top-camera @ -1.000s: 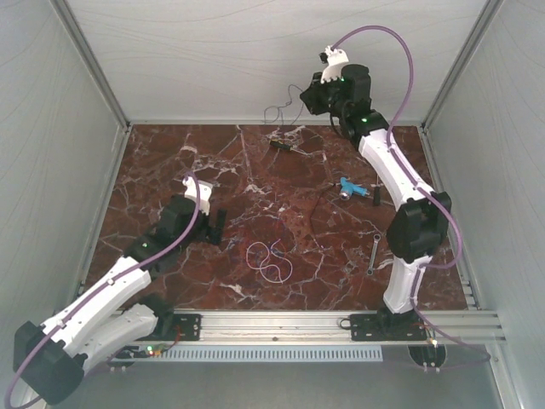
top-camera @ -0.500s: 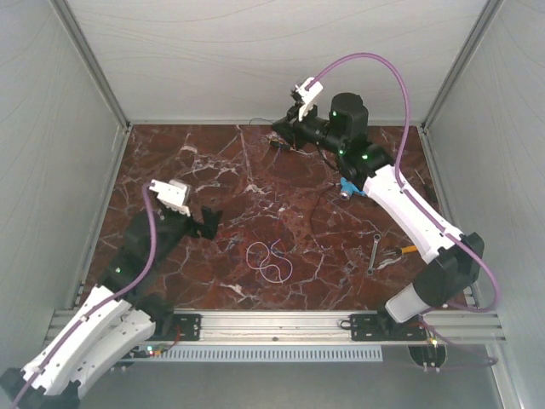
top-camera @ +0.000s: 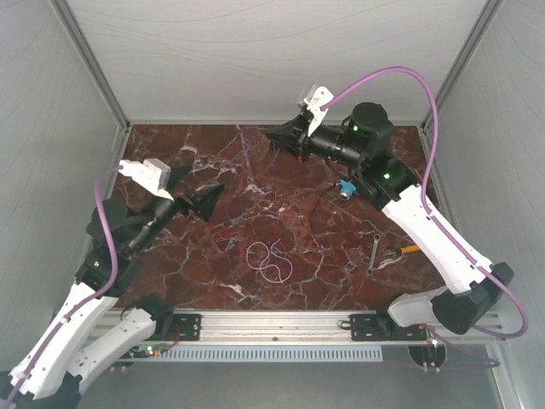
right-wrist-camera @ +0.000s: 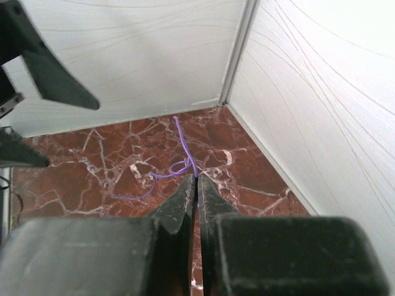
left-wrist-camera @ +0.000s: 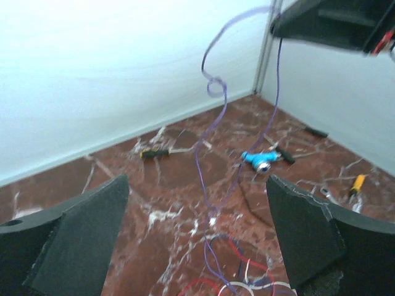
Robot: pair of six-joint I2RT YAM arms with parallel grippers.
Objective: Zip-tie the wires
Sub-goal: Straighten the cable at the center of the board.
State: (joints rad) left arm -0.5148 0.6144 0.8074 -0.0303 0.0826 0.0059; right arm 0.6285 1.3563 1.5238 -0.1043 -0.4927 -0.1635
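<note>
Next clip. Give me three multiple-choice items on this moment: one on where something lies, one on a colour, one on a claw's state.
1. Where does the tangle of wires lie?
A. In the far left corner of the table
B. On the table, near its front middle, between the two arms
C. In the far right corner of the table

2. What colour is the strand pinched by the right claw?
A. Red
B. Whitish
C. Purple

3. How does the left claw stand?
A. Open, fingers far apart
B. Shut on a wire
C. Shut on nothing

Answers:
1. B, the top view shows the loops lying there.
2. C, the right wrist view shows a purple strand running out from between its closed fingers.
3. A, the left wrist view shows a wide gap between its fingers.
</note>
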